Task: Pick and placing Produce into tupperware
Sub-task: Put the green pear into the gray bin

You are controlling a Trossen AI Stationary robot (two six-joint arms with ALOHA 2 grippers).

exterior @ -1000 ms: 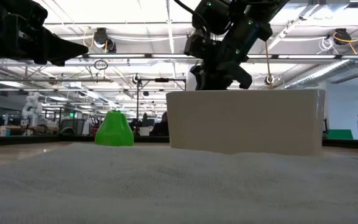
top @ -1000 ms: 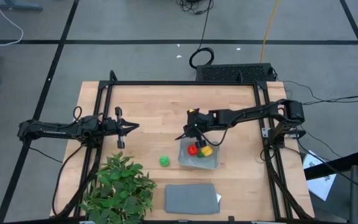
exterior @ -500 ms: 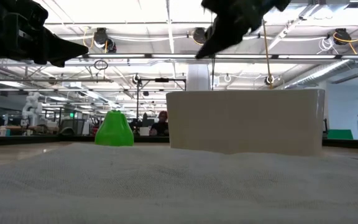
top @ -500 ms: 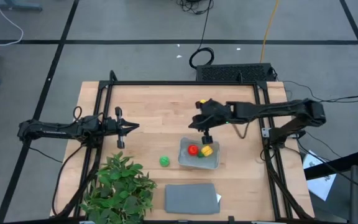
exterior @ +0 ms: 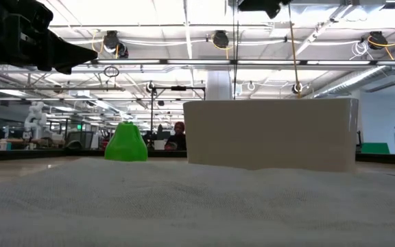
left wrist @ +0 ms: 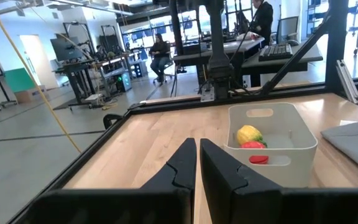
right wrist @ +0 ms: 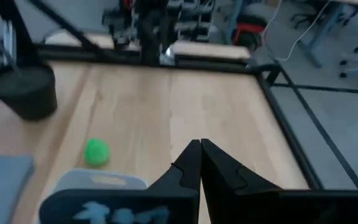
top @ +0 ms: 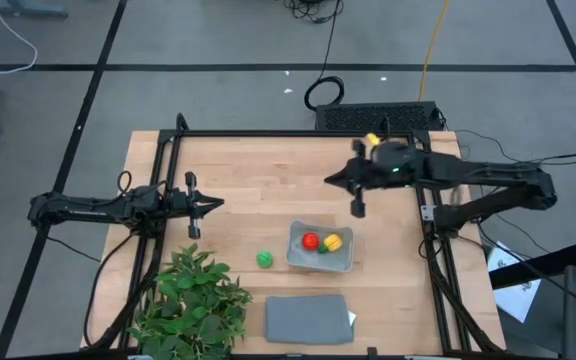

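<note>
The tupperware stands on the table, right of centre. The red piece and the yellow piece lie inside it; the left wrist view shows the yellow piece behind the red piece. The green piece sits on the wood left of the tupperware, as the low view of the green piece also shows. My right gripper hangs shut, high above the table, beyond the tupperware's far side. My left gripper waits shut near the table's left side.
A leafy green plant fills the near left corner, and a flat grey rectangle lies by the near edge. A black frame runs along the table's edges. Bare wood lies between the two grippers.
My right gripper has risen from just above the tupperware and drawn back toward the table's far right, leaving the top of the low view. The red and yellow pieces have stayed in the tupperware.
</note>
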